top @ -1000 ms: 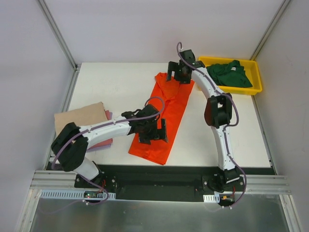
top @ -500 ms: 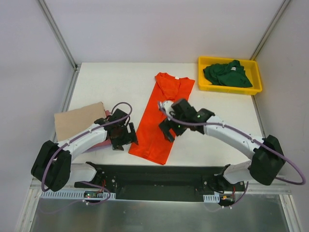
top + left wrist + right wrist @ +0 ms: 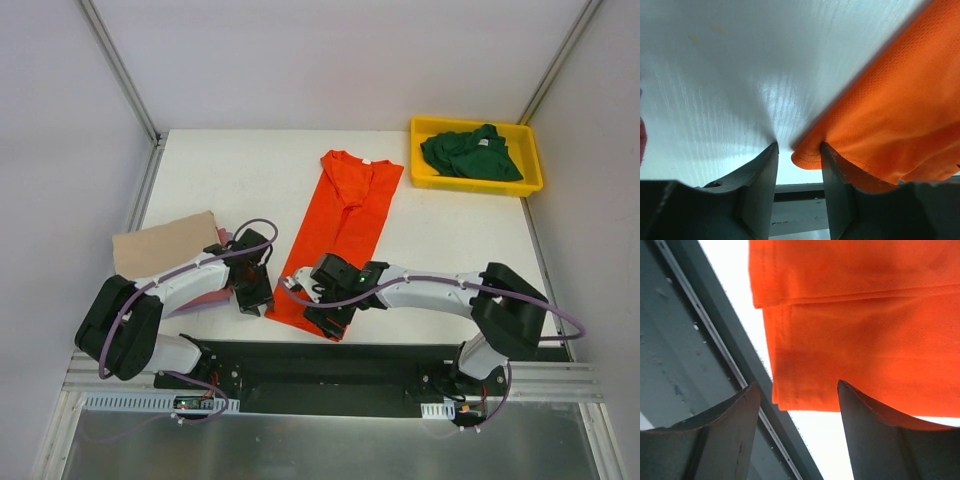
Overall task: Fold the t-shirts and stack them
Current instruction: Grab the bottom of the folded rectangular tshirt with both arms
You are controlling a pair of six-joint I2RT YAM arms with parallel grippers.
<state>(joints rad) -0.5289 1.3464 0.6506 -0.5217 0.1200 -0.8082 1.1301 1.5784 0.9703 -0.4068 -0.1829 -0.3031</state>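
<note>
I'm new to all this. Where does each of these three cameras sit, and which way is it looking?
Top: fixed above and behind, looking down at the table, orange shirt, tan shirt and tray with green shirt; left arm and right arm show.
Left wrist: on the left arm, low over the table, facing the orange shirt's corner; open left jaws show.
Right wrist: on the right arm, facing the shirt's hem and table edge; open right jaws show.
Shared: all three see the orange shirt.
</note>
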